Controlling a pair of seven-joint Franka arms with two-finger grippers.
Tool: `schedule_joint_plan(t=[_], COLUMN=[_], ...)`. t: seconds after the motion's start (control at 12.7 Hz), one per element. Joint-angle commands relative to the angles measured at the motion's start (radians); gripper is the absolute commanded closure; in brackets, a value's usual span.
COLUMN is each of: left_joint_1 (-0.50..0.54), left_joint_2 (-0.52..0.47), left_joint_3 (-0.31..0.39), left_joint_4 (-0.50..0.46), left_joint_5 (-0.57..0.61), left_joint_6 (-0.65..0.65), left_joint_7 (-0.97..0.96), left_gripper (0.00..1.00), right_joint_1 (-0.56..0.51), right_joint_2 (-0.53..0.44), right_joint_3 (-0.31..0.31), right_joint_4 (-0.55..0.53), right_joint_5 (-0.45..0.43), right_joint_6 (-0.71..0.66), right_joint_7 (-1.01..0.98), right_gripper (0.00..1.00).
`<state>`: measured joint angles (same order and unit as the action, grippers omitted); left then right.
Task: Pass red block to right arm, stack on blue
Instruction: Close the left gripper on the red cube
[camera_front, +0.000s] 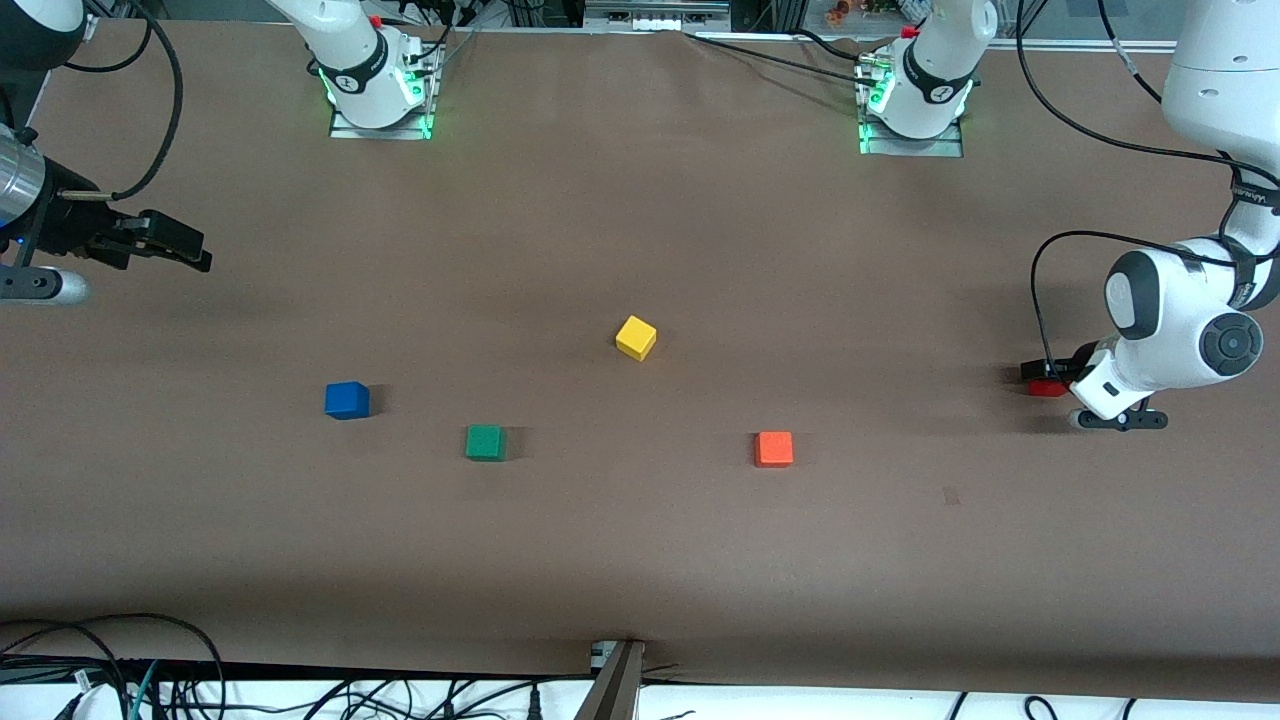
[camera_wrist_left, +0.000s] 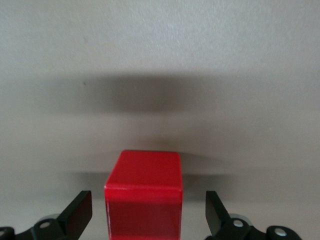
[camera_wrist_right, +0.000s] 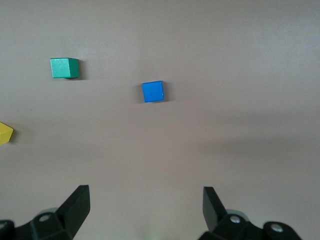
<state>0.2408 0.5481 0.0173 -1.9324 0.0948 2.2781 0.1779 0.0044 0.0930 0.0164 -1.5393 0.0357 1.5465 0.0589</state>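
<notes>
Red block on the table at the left arm's edge, between the spread fingers of the left gripper, not yet held. Probably light, rigid, smooth-faced; best pinched on two flat sides. Right gripper parked, open, empty, up over its own edge near the blue block. No readable writing.

Your front view looks down from high across the table, facing both bases. Your left wrist view sits close over the red block; your right wrist view, higher, shares the blue cube with the front view.
</notes>
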Motion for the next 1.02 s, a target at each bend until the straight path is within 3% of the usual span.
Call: schedule_joint_plan(t=[0.0, 0.47, 0.79, 0.94], left_joint_1=[0.014, 0.014, 0.015, 0.008], left_joint_2=[-0.007, -0.011, -0.050, -0.048], left_joint_3=[-0.014, -0.014, -0.039, -0.042], left_joint_4=[0.004, 0.027, 0.162, 0.200], left_joint_5=[-0.021, -0.021, -0.023, -0.113], left_joint_6=[-0.034, -0.041, -0.214, -0.226], left_joint_7=[0.024, 0.058, 0.202, 0.376], left_gripper=[0.37, 0.71, 0.72, 0.71], right_joint_1=[-0.006, -0.006, -0.006, -0.006], right_joint_2=[-0.016, -0.016, -0.016, -0.016], right_joint_3=[-0.004, -0.004, -0.004, -0.004], right_joint_4=[-0.016, -0.016, -0.016, -0.015], right_joint_5=[0.015, 0.015, 0.015, 0.015], right_joint_6=[0.009, 0.007, 0.007, 0.009], right_joint_7=[-0.022, -0.022, -0.021, -0.022], right_gripper=[0.00, 0.00, 0.00, 0.00])
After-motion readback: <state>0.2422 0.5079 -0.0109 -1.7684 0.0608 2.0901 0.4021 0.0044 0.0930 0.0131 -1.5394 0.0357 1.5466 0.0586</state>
